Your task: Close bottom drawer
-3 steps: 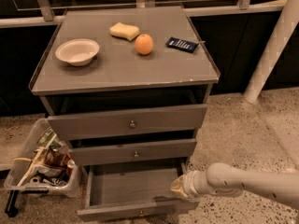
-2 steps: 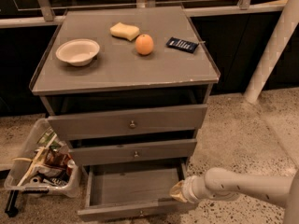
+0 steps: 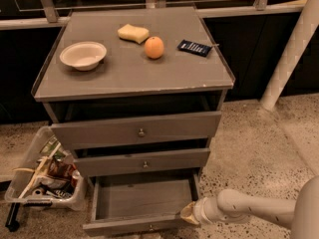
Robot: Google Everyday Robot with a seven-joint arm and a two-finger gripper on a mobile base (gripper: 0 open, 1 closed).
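The bottom drawer [image 3: 142,200] of the grey cabinet stands pulled out, its inside bare, its front panel [image 3: 134,226] at the lower edge of the view. My gripper [image 3: 188,213] comes in from the right on a white arm and sits against the drawer's front right corner. The middle drawer [image 3: 142,162] and the top drawer [image 3: 137,129] stand slightly out above it.
The cabinet top [image 3: 124,73] holds a white bowl [image 3: 83,55], a yellow sponge [image 3: 133,33], an orange [image 3: 154,47] and a dark packet [image 3: 195,47]. A clear bin [image 3: 42,176] of clutter stands on the floor at the left. A white pole [image 3: 289,54] rises at the right.
My gripper has moved down and a little left, from beside the drawer's right wall to its front right corner. The drawer looks unmoved.
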